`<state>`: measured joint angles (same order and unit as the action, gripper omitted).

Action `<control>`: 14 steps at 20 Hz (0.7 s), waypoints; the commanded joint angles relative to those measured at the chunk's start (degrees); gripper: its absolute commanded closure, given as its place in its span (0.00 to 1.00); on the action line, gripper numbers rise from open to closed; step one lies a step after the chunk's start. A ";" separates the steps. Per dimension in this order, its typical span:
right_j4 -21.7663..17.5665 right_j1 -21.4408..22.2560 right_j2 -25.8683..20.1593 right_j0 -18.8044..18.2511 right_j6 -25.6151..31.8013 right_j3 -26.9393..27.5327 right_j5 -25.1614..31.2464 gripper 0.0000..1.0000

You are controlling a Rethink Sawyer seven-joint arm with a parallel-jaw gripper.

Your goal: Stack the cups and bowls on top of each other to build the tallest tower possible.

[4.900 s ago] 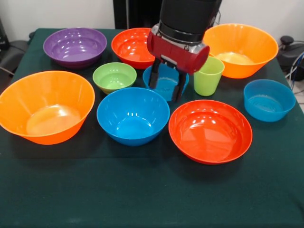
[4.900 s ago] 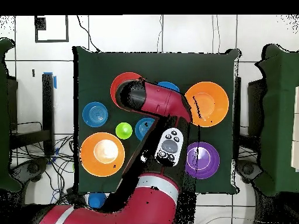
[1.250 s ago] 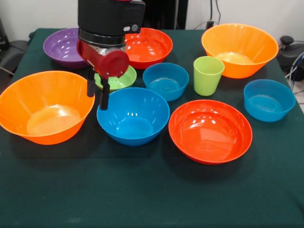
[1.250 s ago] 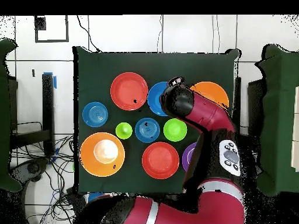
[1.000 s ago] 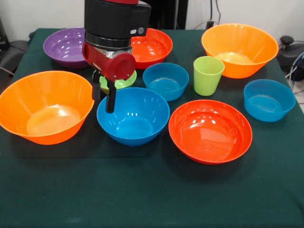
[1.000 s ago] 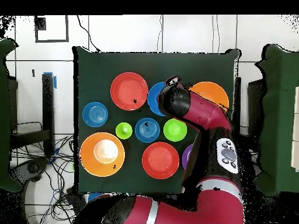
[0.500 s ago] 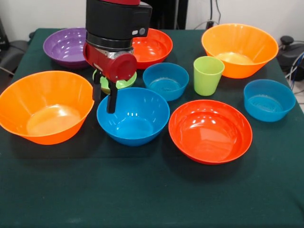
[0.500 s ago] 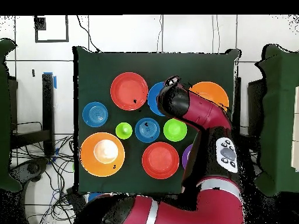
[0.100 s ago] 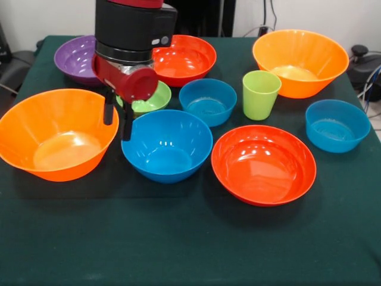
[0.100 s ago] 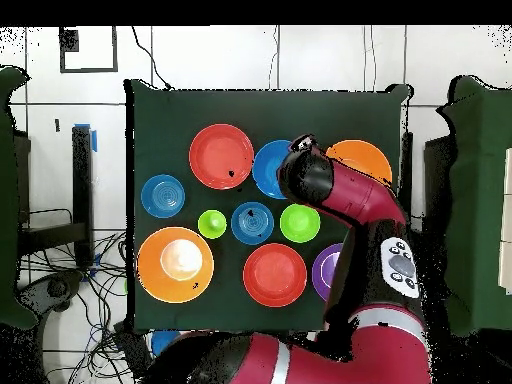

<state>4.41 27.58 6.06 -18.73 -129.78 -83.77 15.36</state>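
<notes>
Right now the gripper (image 9: 117, 122) hangs with its two dark fingers apart and nothing between them, low over the gap where the big orange bowl (image 9: 56, 134) and the large blue bowl (image 9: 167, 145) nearly meet. That placement suggests it is lining up on a rim, though I cannot tell which of the two it means to take; one finger looks to sit just beside the blue bowl's edge.

No tower exists yet. Every bowl sits on its own on the green table (image 9: 190, 250), open side up and spread out so each rim can be reached. The purple bowl (image 9: 83, 58) and a red-orange bowl (image 9: 186, 58) are at the back, with the small green bowl (image 9: 146, 100) partly hidden behind the red wrist. A mid-sized blue bowl (image 9: 208, 101) stands next to the green cup (image 9: 260, 95), which is upright and apart from its neighbours. The second orange bowl (image 9: 300, 61), a third blue bowl (image 9: 337, 125) and the other red-orange bowl (image 9: 263, 164) fill the remaining side.

All the bowls and the cup look empty.

From overhead, the arm (image 10: 345, 200) covers part of the big orange bowl.
</notes>
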 commanded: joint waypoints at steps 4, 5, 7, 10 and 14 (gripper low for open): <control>-8.40 -4.56 -7.88 -2.93 6.74 0.68 1.08 0.00; -9.03 -4.75 -8.15 -3.18 7.01 0.82 0.85 0.00; -9.84 -4.83 -8.68 -3.57 7.11 0.70 0.72 0.00; -11.22 -5.60 -9.97 -4.37 7.10 0.22 -0.63 0.00; -12.10 -5.52 -10.98 -4.63 5.19 -0.33 -1.61 0.00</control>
<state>-2.38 25.40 3.52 -23.29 -129.78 -83.72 15.36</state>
